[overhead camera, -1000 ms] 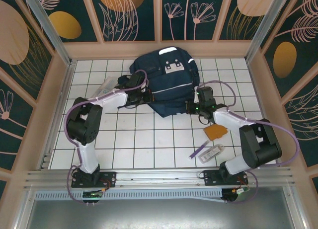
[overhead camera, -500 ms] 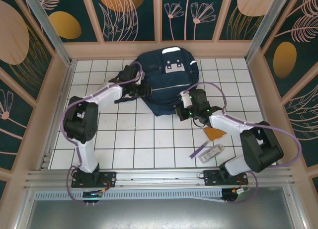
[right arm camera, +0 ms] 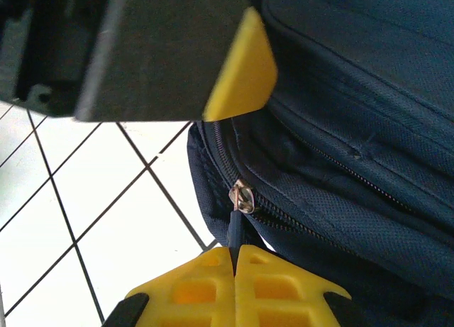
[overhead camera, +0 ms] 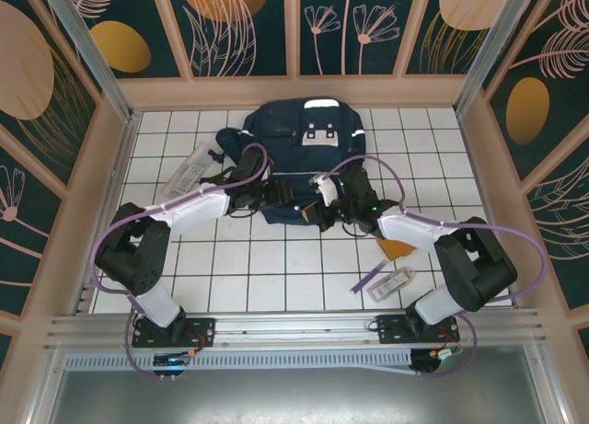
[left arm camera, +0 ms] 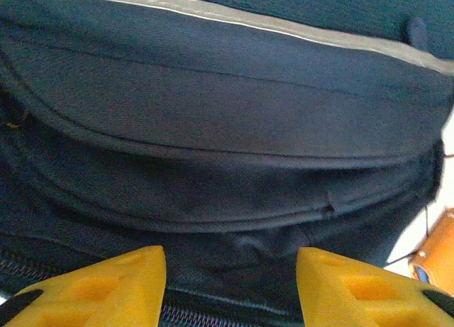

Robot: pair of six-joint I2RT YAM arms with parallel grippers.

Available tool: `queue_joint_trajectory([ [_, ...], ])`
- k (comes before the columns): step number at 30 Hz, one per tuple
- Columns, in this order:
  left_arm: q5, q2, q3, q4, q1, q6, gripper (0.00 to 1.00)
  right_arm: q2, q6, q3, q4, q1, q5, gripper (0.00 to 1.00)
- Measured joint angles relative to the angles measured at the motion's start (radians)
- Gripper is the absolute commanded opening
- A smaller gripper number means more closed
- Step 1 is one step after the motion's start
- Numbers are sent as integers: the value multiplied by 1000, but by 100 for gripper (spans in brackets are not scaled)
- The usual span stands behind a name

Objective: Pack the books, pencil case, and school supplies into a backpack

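Note:
The navy backpack (overhead camera: 308,143) lies at the back middle of the tiled table. My left gripper (overhead camera: 274,196) stands open at its near edge; its yellow fingers (left arm camera: 106,288) straddle dark fabric (left arm camera: 227,164) just above the zipper without pinching it. My right gripper (right arm camera: 235,255) is shut on the dark zipper pull (right arm camera: 234,228), which hangs from the metal slider (right arm camera: 241,197); it sits right beside the left one (overhead camera: 322,205). An orange book (overhead camera: 398,248), a purple pen (overhead camera: 369,277) and a clear pack (overhead camera: 397,282) lie at the near right. The pencil case is out of view.
Another clear pack (overhead camera: 190,170) lies on the tiles left of the backpack. The left gripper's finger (right arm camera: 241,64) hangs close above the zipper in the right wrist view. Wooden walls (overhead camera: 110,157) fence the table on three sides.
My left gripper has opened and let go of the backpack fabric, then shifted nearer. My right gripper has travelled left along the backpack's near edge with the zipper pull. The backpack has shifted.

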Motion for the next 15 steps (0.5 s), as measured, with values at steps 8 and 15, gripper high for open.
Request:
queue_joint_trajectory([
  [8, -74, -40, 14, -125, -12, -146, 69, 22, -22, 10, 5, 28, 0, 0],
  [15, -85, -26, 34, -179, -27, -196, 71, 68, -68, 50, 9, 66, -1, 0],
])
